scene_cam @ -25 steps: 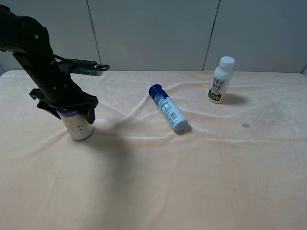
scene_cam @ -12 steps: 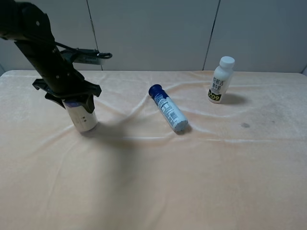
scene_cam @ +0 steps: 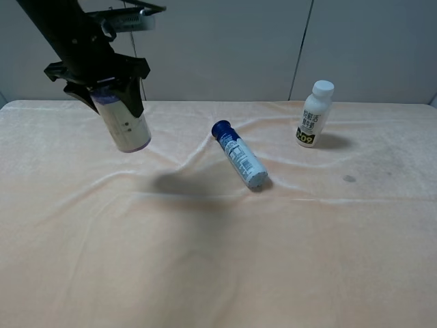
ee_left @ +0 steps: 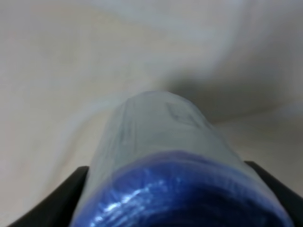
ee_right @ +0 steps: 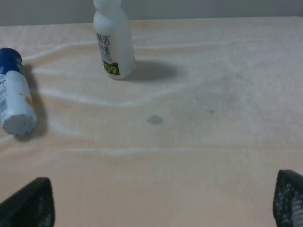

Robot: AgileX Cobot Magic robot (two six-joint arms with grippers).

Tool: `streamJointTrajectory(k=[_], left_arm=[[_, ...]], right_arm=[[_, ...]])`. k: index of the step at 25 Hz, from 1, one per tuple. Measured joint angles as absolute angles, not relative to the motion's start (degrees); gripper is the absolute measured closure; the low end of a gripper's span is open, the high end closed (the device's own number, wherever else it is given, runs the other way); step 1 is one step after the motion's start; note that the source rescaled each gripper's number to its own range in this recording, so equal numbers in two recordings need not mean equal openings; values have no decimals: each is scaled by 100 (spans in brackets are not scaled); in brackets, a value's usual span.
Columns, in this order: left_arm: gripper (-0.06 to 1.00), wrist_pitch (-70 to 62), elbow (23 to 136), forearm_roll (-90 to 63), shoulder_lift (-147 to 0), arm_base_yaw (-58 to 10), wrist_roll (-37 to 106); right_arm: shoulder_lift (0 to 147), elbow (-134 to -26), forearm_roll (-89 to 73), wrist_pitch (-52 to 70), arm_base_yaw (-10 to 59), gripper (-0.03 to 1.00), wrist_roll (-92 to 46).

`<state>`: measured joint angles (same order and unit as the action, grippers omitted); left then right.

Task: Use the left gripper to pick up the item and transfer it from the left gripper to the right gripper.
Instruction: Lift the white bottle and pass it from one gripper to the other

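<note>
Now observed the item point(scene_cam: 127, 126) off the tabletop point(scene_cam: 273, 260) altogether, hanging tilted in mid-air over the left part, purple lower end pointing down. Compared against a second ago: then standing on the cloth under the same arm; half a second ago barely raised and leaning; at present lifted high, with only a shadow point(scene_cam: 181, 183) left below. Found the left pincer point(scene_cam: 111, 99) clenched on the item's upper end, confirmed in the left wrist view by that purple end filling the space between both fingers. Detected no slip in the grip. Found the right pincer point(ee_right: 158, 203) released, fingers spread wide at the edges of its own view, absent from the high view, apparently well apart from the item. Noted the blue-capped bottle point(scene_cam: 239, 154) lying and the white bottle point(scene_cam: 314, 113) standing, both undisturbed. Judged the pick-up complete, the handover not yet begun. Expected next: carry toward the middle and present the free lower end for the right pincer to close on.
</note>
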<state>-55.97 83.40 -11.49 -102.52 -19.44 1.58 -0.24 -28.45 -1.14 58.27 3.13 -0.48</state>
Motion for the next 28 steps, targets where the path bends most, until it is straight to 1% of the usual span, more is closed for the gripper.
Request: streamJointTrajectory(k=[5,9,13,16,20,23,28], left_arm=[[94,-5613,8371,-2376,-10252,-1944,877],[94,-5613,8371,-3222,-10252,-1959,1350],[94,-5580,8371,-3759,-10252,-2151,1785],[94,-5463,8371,-3837,-10252,-2499,1914],[94,-5295,8371,-3877,-10252,-3000,2060],[94,-5159,8371,-3965,-10252,-3356,2094],[94,-4963,8371,-4240,-10257,-3717,2198]], right_arm=[[71,-3175,-149,5848,313,-3,-48],[759,-3643,-242,5853,313,-3,-120],[1645,-3892,-615,5804,313,-3,-739],[2354,-3904,-1114,5713,349,-3,-1364],[3015,-3906,-1614,5291,710,-3,-1911],[3435,-3906,-1674,4982,1147,-3,-2194],[3844,-3906,-1694,4549,1908,-3,-2429]])
